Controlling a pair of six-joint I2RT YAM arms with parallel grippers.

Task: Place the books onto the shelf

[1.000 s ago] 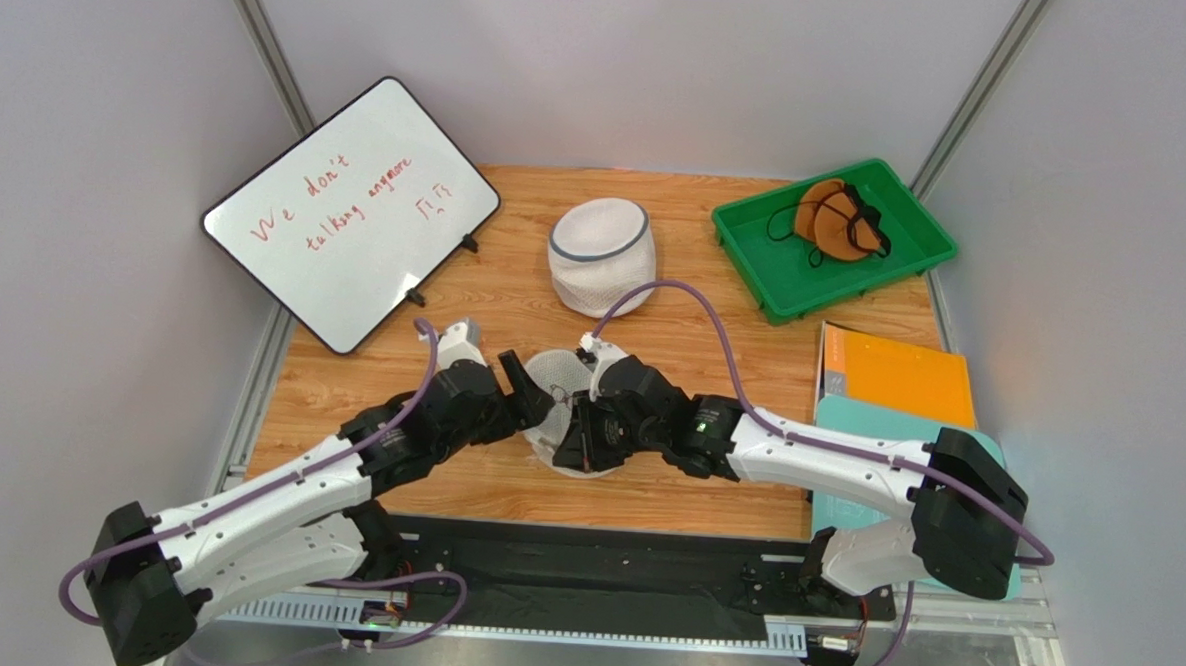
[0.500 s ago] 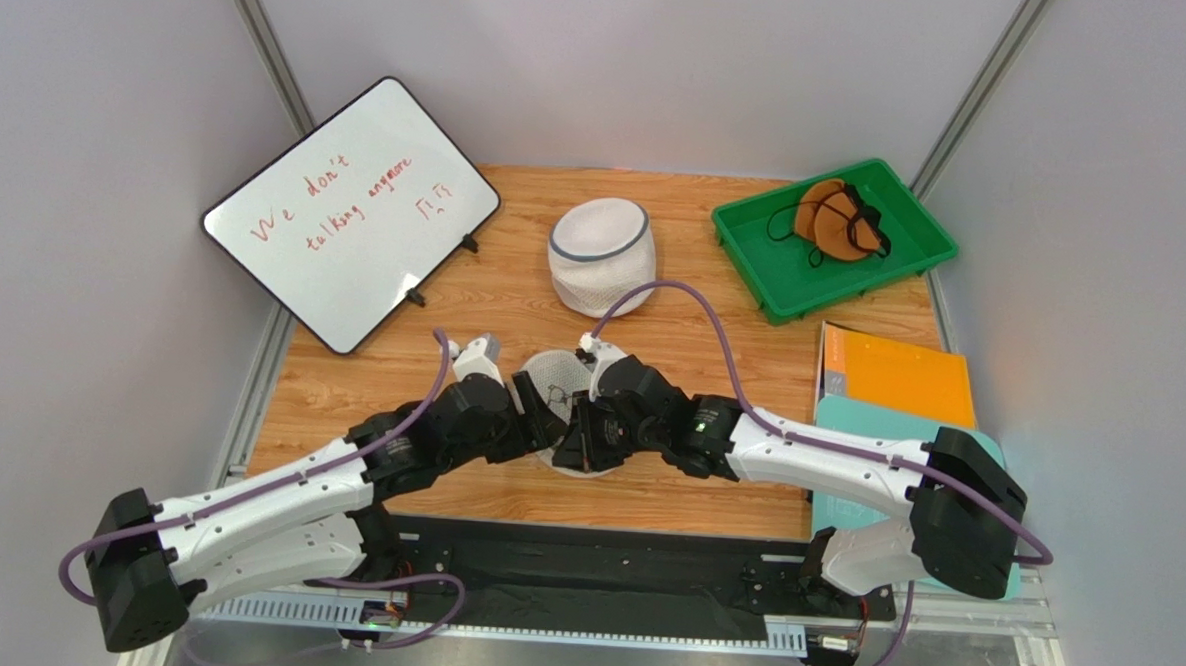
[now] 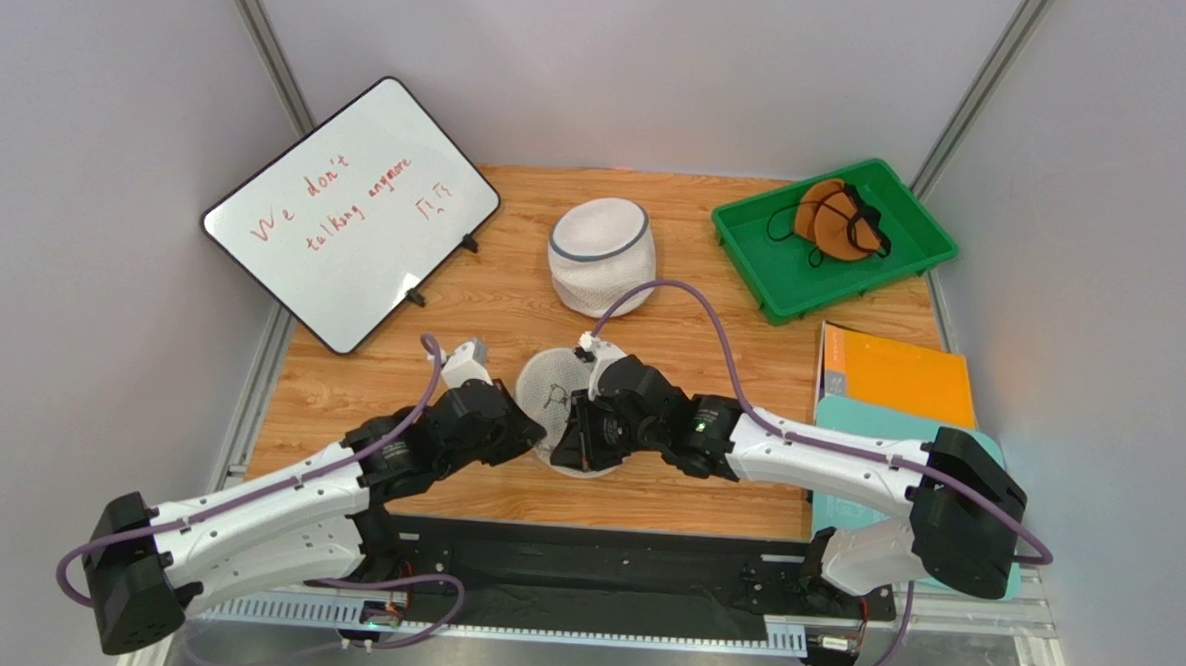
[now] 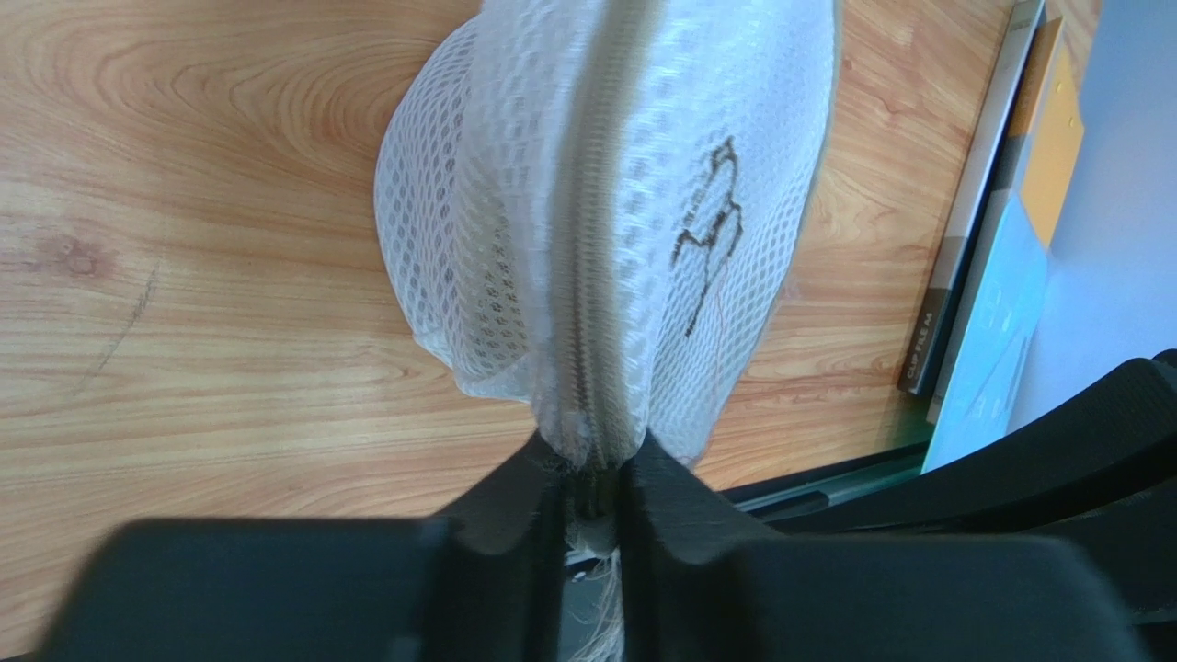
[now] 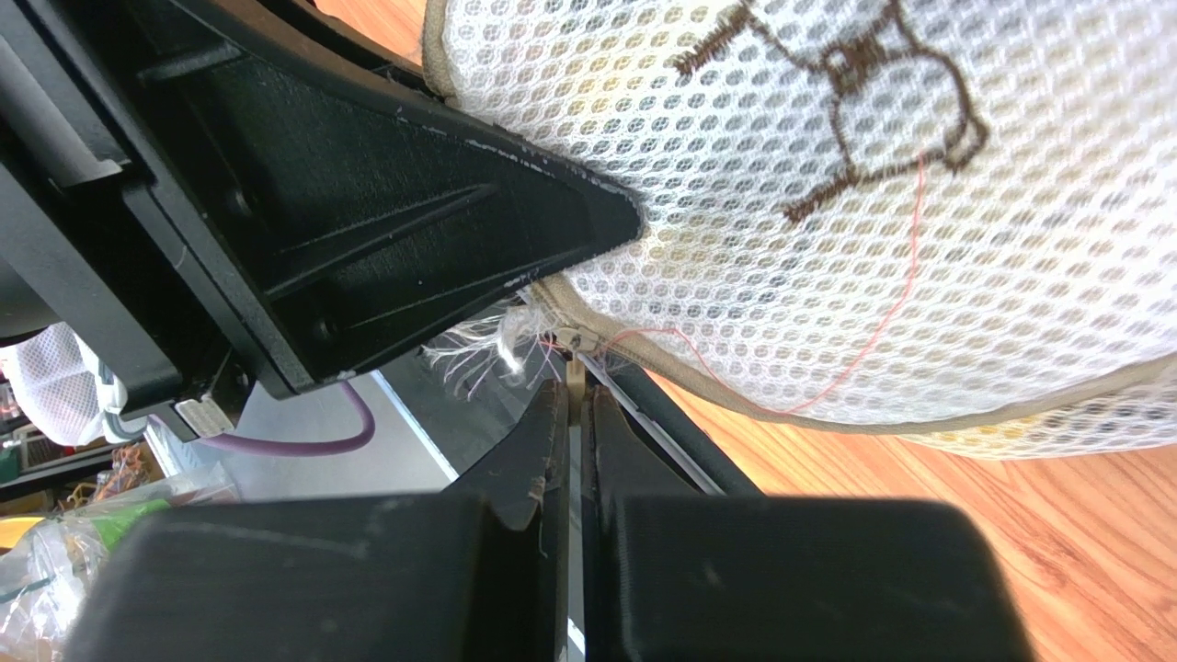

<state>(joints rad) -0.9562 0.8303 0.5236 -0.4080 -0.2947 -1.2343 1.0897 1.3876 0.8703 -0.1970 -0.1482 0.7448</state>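
Note:
Two books, one orange and one teal, lie stacked at the table's right edge; their spines also show in the left wrist view. The shelf is out of view. Both grippers meet at a white mesh bag in the middle of the table. My left gripper is shut on the near end of the zipper seam of the mesh bag. My right gripper is shut on a small tan tab at the rim of the mesh bag, next to the left gripper's finger.
A whiteboard leans at the back left. A second white mesh pouch stands behind the bag. A green tray at the back right holds a brown item. The black rail runs along the near edge.
My left gripper has slid toward the near edge of the mesh bag and closed on its zipper seam. The right gripper has stayed shut in place.

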